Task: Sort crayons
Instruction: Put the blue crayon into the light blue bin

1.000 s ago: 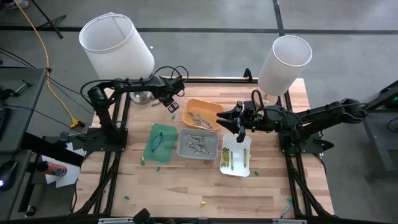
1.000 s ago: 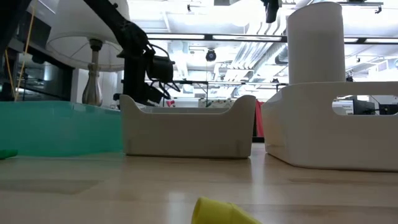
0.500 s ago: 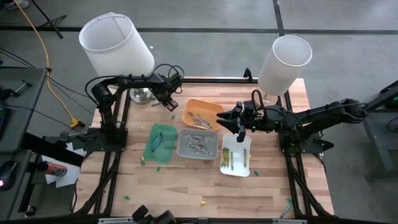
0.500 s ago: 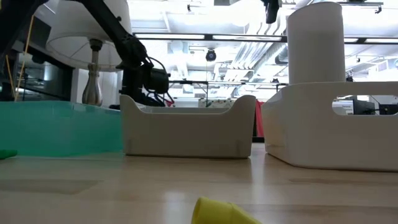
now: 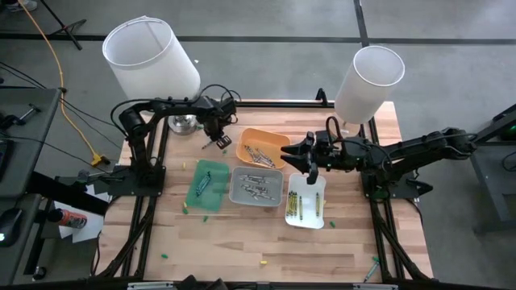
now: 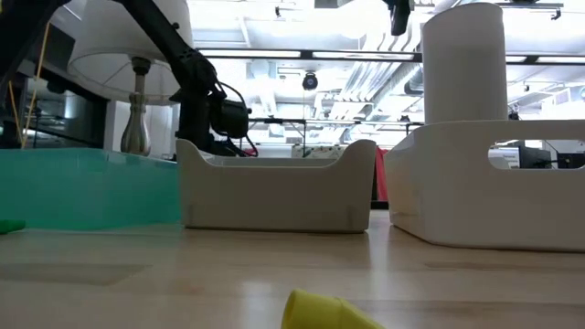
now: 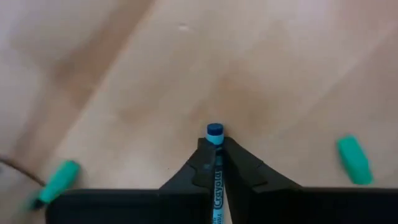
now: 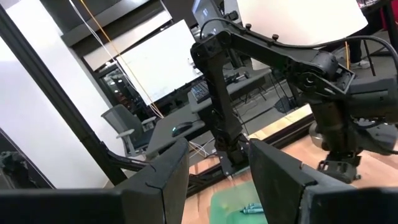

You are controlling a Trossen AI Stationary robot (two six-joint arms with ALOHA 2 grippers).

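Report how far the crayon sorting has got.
Done: crayons already lie in the orange tray, the grey tray, the green tray and the white tray. In hand: the left gripper is shut on a blue crayon near the table's far edge. The right gripper waits open above the white tray. Left: loose green pieces beside that grip, plus strays along the near edge.

The light was bright and even, coming from ceiling strips far behind in the low view and giving only soft shadows on the table (image 5: 242,242). In the low view a yellow piece (image 6: 320,311) close to the lens was out of focus. The left wrist view was blurred at its edges, where two green pieces (image 7: 354,160) looked smeared.
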